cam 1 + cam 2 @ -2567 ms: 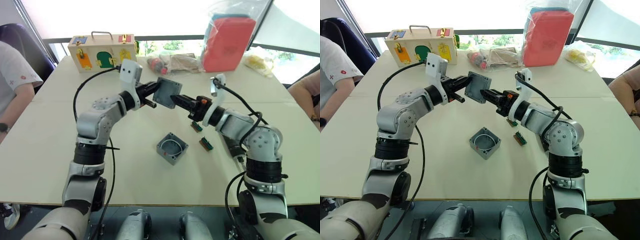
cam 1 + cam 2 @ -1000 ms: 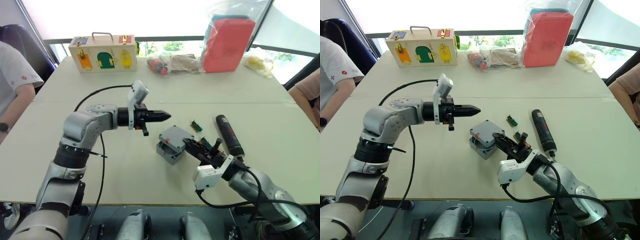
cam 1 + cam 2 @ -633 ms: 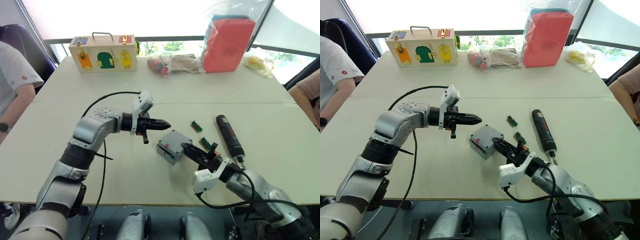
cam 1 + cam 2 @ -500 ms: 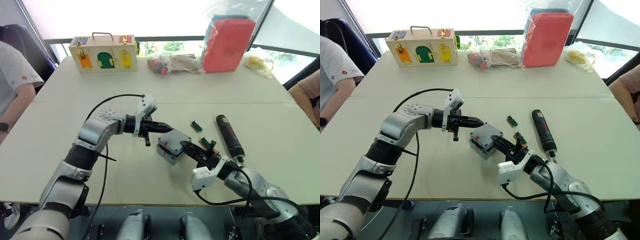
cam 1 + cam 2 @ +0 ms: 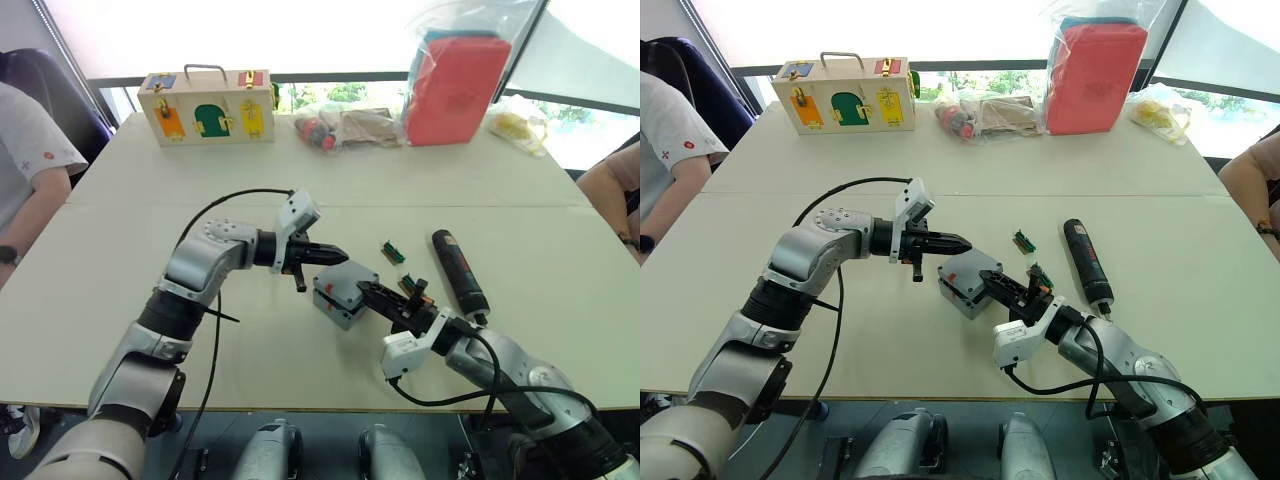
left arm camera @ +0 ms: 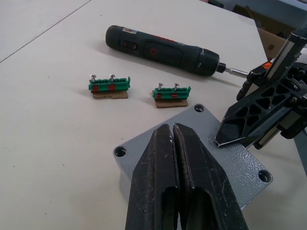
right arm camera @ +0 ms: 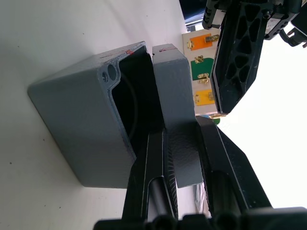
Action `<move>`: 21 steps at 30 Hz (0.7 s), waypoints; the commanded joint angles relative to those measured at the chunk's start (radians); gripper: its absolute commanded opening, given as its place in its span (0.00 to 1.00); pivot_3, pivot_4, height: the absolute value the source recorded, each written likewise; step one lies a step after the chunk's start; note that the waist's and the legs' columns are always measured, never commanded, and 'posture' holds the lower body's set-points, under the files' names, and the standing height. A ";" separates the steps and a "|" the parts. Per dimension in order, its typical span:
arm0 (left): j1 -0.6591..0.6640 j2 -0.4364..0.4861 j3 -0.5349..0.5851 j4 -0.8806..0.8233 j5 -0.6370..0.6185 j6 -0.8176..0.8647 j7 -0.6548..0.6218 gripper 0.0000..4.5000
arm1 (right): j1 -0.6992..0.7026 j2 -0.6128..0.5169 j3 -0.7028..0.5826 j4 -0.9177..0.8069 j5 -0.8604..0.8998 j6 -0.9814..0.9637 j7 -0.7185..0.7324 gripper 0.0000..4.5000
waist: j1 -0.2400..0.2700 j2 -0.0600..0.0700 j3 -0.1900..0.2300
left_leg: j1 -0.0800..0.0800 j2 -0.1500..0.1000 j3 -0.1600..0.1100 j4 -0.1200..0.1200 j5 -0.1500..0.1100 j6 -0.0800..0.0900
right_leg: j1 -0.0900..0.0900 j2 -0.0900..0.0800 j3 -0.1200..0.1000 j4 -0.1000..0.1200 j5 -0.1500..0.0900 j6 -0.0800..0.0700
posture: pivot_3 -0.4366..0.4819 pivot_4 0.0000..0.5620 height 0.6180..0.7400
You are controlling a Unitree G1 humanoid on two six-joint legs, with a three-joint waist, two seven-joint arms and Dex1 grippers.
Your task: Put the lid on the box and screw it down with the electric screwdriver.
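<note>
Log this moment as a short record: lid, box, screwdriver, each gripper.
lid: gripped at one edge, over the box, a gap open on one side, not seated
box: upright on the table
electric screwdriver: lying on the table, untouched, beside two green strips
right gripper: shut on the lid's edge
left gripper: shut, tips just above the lid

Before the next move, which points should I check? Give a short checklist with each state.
1. Right tool grips the lid: ok.
2. Lid flat on the box: not ok, tilted, a gap shows.
3. Left tool empty: ok, shut, tips over the lid.
4. Corner holes aligned: cannot tell.
5. Electric screwdriver free on the table: ok.
</note>
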 commanded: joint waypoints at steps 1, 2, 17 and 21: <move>0.003 0.006 -0.020 -0.048 0.024 -0.021 -0.010 0.01 | -0.008 0.010 -0.002 -0.002 0.002 -0.007 -0.009 0.03 | 0.000 0.000 0.000 | 0.000 0.000 0.000 0.000 0.000 0.000 | 0.000 0.000 0.000 0.000 0.000 0.000 | 0.48 0.27 1.00; 0.007 0.010 -0.028 -0.052 0.031 -0.026 -0.014 0.01 | -0.006 0.010 0.002 -0.002 -0.005 -0.009 -0.011 0.03 | 0.000 0.000 0.000 | 0.000 0.000 0.000 0.000 0.000 0.000 | 0.000 0.000 0.000 0.000 0.000 0.000 | 0.48 0.27 1.00; 0.039 0.011 -0.128 -0.103 0.133 -0.087 -0.031 0.01 | 0.026 0.001 0.006 0.018 -0.018 -0.020 -0.028 0.03 | 0.001 0.000 0.000 | 0.000 0.000 0.000 0.000 0.000 0.000 | 0.001 0.000 0.000 0.000 0.000 0.000 | 0.48 0.27 1.00; 0.059 0.018 -0.169 -0.113 0.171 -0.111 -0.039 0.00 | 0.033 0.010 -0.003 0.019 0.003 -0.010 -0.025 0.36 | -0.001 0.000 0.000 | 0.001 0.000 0.000 0.000 0.000 0.000 | 0.002 0.000 0.000 0.000 0.000 0.000 | 0.48 0.27 1.00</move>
